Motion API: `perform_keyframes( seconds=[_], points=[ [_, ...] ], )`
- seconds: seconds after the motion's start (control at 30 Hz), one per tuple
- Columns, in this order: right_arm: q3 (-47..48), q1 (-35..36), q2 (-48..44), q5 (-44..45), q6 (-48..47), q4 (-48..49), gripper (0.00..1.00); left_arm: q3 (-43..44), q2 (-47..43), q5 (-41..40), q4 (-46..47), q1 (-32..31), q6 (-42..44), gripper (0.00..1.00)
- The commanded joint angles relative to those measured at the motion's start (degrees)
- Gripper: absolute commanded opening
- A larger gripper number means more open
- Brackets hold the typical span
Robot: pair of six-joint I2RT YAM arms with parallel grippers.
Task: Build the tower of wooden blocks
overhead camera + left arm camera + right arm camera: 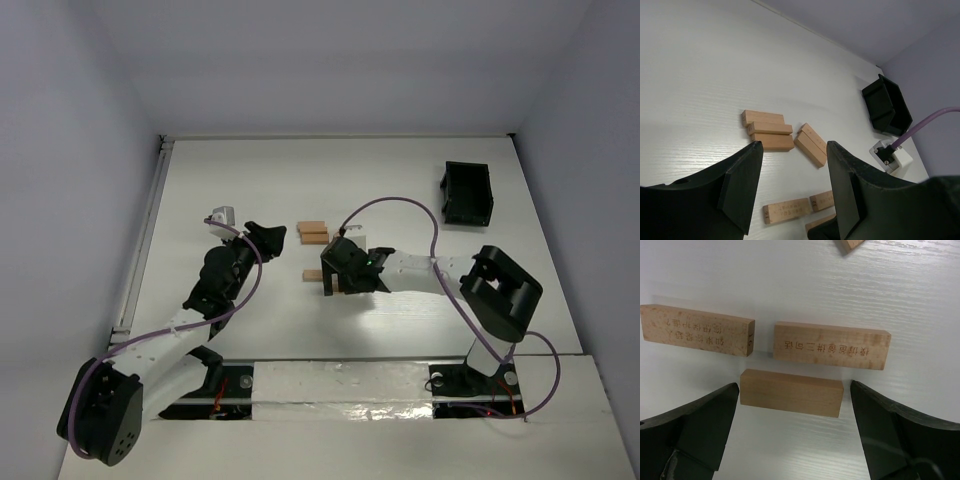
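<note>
R claw (793, 387) wide open, straddling plain block (791, 395), gaps both ends. L claw (794, 150) open, empty. Small pile (313, 232) mid table (250, 180). Light, stiff, smooth wood, prob slippery: pinch short ends.

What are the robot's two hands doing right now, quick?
Left gripper: open, holding nothing.
Right gripper: open, a wood block lies between its jaws, not gripped.
</note>
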Motion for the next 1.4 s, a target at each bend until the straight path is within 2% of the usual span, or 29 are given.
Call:
perform_keyframes(
  seconds=[0.0,0.17,0.37,0.53,0.73,0.93,1.13,1.37],
  points=[
    [2.02,0.57,0.4,-0.01,-0.47,-0.09,0.99,1.81,0.07,0.95,2.99,0.22,0.16,0.51],
    [1.31,0.57,0.31,-1.07,0.23,0.53,0.97,1.99,0.68,1.48,3.08,0.22,0.07,0.51],
    [0.78,1.79,-0.12,-0.98,1.29,0.27,0.84,1.99,0.95,1.66,3.25,0.22,-0.02,0.5],
    [0.79,2.5,-2.93,-1.59,2.08,-1.05,0.84,1.99,0.77,1.74,3.25,0.22,-0.02,0.5],
    [1.57,2.5,-10.76,-0.37,1.29,-2.45,0.84,1.81,-0.19,1.22,2.9,0.22,0.07,0.5],
    [8.34,0.84,-7.78,2.72,-2.57,-4.04,0.85,1.81,-0.46,0.87,2.46,0.22,0.33,0.5],
    [12.2,-5.23,-4.88,-2.47,-6.27,-0.7,0.85,1.99,-0.11,1.39,2.64,0.22,0.24,0.5],
    [17.56,-9.1,3.38,-8.79,-8.82,1.41,0.84,2.16,0.6,1.75,2.64,0.22,0.16,0.5]
  ],
)
